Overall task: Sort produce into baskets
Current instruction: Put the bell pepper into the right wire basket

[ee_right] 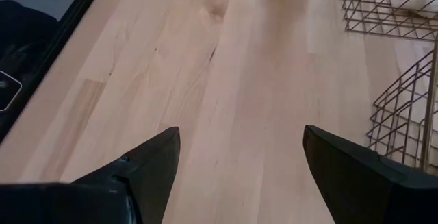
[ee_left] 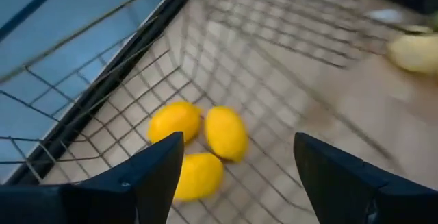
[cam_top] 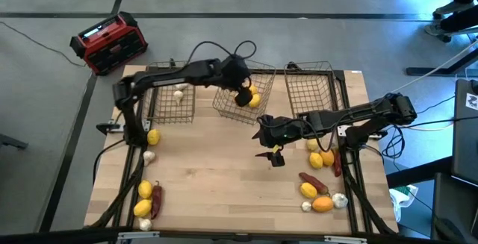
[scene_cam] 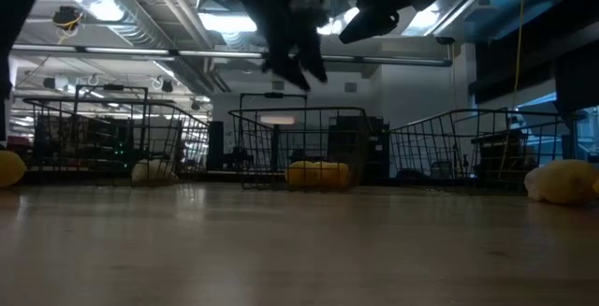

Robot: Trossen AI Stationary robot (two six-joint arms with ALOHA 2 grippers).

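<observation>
Fingers of the left hand (ee_left: 233,176) stand apart and empty above the middle basket (cam_top: 226,102), where three lemons (ee_left: 205,145) lie together on the mesh. The right hand (ee_right: 236,162), also spread and empty, hangs over bare tabletop (cam_top: 216,169). More lemons (cam_top: 321,158) wait near it; probably firm, smooth, light, best pinched across the middle.

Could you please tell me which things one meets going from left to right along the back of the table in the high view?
Red-and-black box → left basket with two white bulbs → middle basket with lemons under the left gripper → right basket.
</observation>
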